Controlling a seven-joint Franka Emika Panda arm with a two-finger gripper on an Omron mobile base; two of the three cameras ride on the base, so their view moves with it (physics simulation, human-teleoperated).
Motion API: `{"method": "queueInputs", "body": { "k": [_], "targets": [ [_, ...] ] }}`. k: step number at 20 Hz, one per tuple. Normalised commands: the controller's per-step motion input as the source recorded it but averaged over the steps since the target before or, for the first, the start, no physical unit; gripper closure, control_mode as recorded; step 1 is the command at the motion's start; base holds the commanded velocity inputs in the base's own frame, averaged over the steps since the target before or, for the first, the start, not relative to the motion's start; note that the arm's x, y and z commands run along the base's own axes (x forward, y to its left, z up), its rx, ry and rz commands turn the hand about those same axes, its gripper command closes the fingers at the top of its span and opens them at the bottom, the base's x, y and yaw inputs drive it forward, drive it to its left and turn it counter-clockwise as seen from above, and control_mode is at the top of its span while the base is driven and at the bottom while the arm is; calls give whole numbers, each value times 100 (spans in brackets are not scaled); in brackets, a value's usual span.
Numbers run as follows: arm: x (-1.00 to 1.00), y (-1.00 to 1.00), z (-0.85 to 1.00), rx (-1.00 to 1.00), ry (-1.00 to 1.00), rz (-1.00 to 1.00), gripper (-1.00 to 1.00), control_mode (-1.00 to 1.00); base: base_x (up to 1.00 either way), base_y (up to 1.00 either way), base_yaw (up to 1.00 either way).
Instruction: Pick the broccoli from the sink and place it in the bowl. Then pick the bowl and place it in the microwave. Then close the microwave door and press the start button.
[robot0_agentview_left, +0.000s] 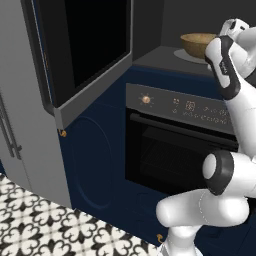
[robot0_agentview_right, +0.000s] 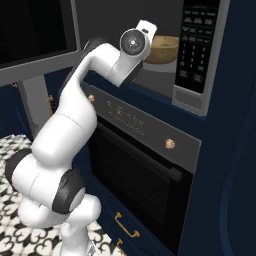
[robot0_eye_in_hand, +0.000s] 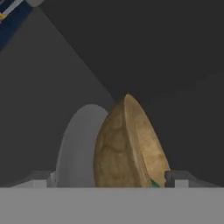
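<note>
Viewing largest first, I see the microwave (robot0_agentview_right: 165, 55) with its door (robot0_agentview_left: 85, 50) swung open, the bowl (robot0_eye_in_hand: 127, 144) on the grey turntable plate (robot0_eye_in_hand: 76, 148) inside, and broccoli (robot0_eye_in_hand: 154, 183) within it; my gripper (robot0_eye_in_hand: 111, 179) straddles the bowl, jaws spread.

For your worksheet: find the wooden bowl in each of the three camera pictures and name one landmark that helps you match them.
Left base view: bowl at upper right, inside the microwave.
Right base view: upper centre, behind the arm's wrist.
Hand view: lower centre, rolled on edge, between the fingertips.
Shared landmark: the pale turntable plate under it.
</note>
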Motion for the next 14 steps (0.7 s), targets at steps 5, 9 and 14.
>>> {"method": "queueInputs", "body": {
  "k": [5, 9, 14],
  "targets": [
    [-100, 39, 36, 1, -16, 0, -100, -100, 0, 0, 0],
    [-100, 40, 29, 2, -10, 0, -100, -100, 0, 0, 0],
    [-100, 35, 17, 0, -3, 0, -100, -100, 0, 0, 0]
  ]
}}
